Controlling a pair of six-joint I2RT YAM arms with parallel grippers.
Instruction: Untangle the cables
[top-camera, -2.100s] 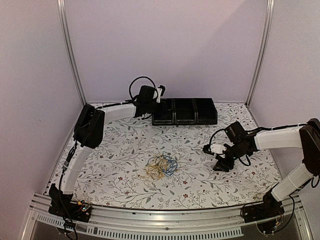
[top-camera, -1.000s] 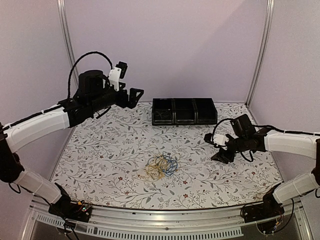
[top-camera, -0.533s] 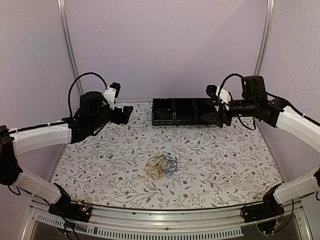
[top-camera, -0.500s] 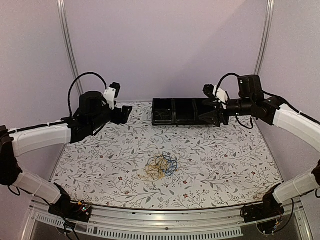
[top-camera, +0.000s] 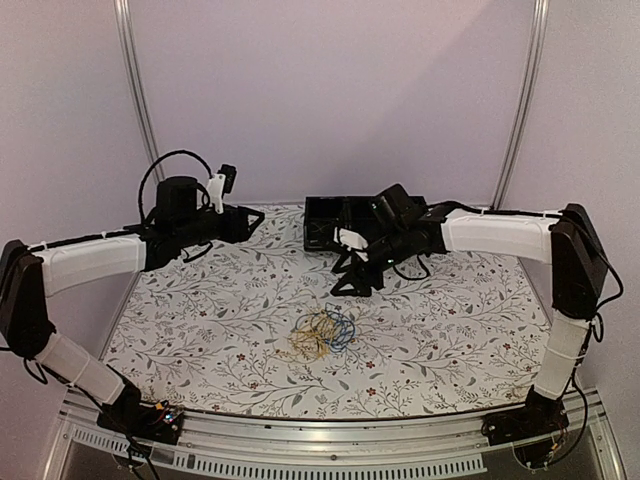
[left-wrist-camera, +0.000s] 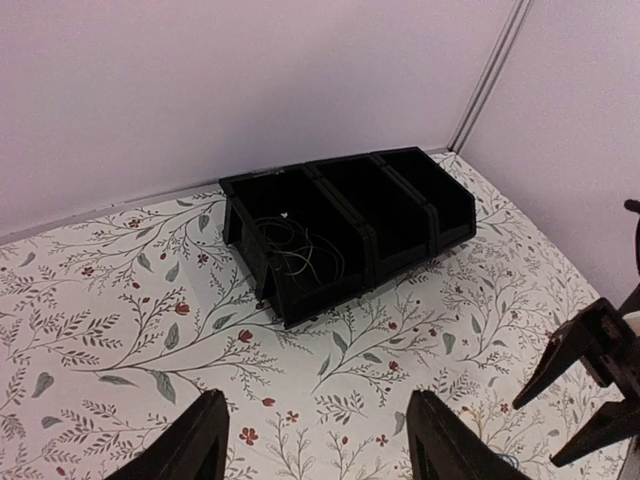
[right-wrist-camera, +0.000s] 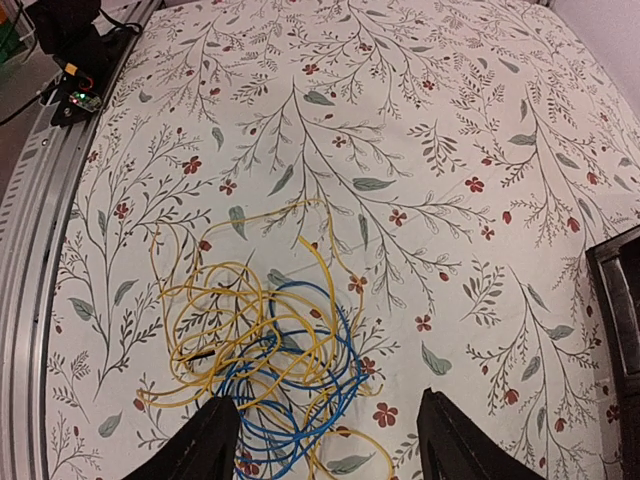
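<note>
**Tangle of cables untouched on the table, both grippers open and empty**

The cables (top-camera: 322, 335) lie in one loose heap on the flowered table (top-camera: 450, 340), near the middle and a little toward the front edge. The right wrist view shows the heap (right-wrist-camera: 255, 360) as overlapping yellow loops with blue loops wound through their lower right part. A short dark strand lies among the yellow ones. One long yellow loop reaches out of the heap toward the open table.

The right gripper (top-camera: 352, 280) hangs over the table between the heap and the bins, tilted down toward the cables and apart from them. Its two fingers (right-wrist-camera: 215, 440) stand wide apart with nothing between them.

A row of three black bins (left-wrist-camera: 340, 225) sits at the back of the table, against the wall. The end bin on the left arm's side holds a pale cable (left-wrist-camera: 290, 245) in thin loops; the other two look dark inside.

The left gripper (top-camera: 250, 215) is raised above the back left of the table, well apart from the heap, and faces the bins. Its fingers (left-wrist-camera: 205, 445) are spread wide and hold nothing.
</note>
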